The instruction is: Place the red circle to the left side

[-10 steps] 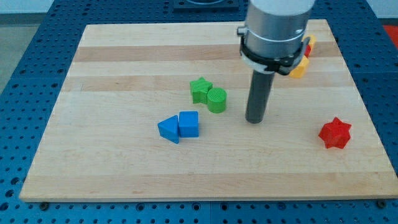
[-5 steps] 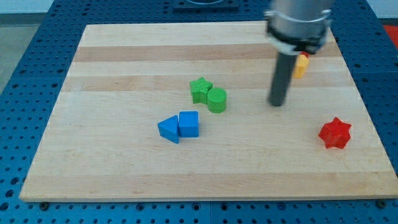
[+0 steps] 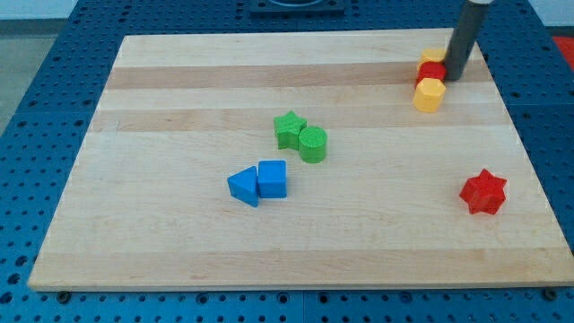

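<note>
The red circle [image 3: 431, 71] sits near the view's top right corner of the wooden board [image 3: 179, 81], wedged between a yellow block [image 3: 435, 56] above it and another yellow block [image 3: 430, 93] below it. My tip [image 3: 455, 77] stands just to the right of the red circle, touching or nearly touching it. The dark rod rises from there out of the view's top.
A green star [image 3: 289, 128] and a green cylinder [image 3: 312, 144] touch near the board's middle. A blue triangle [image 3: 242, 186] and a blue cube [image 3: 273, 178] touch below them. A red star [image 3: 483, 191] lies at the view's right.
My tip has moved from the board's middle up and to the right, ending at the right side of the red circle. The blocks have not visibly moved.
</note>
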Controlling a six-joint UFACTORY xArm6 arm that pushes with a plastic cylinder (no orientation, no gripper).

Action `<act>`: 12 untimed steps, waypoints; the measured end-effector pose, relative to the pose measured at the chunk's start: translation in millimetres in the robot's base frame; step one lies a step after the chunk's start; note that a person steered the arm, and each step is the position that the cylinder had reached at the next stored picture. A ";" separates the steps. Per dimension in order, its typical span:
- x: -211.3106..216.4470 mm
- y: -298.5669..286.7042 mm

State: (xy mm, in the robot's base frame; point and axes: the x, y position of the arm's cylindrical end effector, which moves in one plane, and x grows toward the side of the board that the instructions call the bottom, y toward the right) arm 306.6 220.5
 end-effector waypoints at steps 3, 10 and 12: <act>0.0 -60.1; 35.5 -193.3; 33.9 -315.5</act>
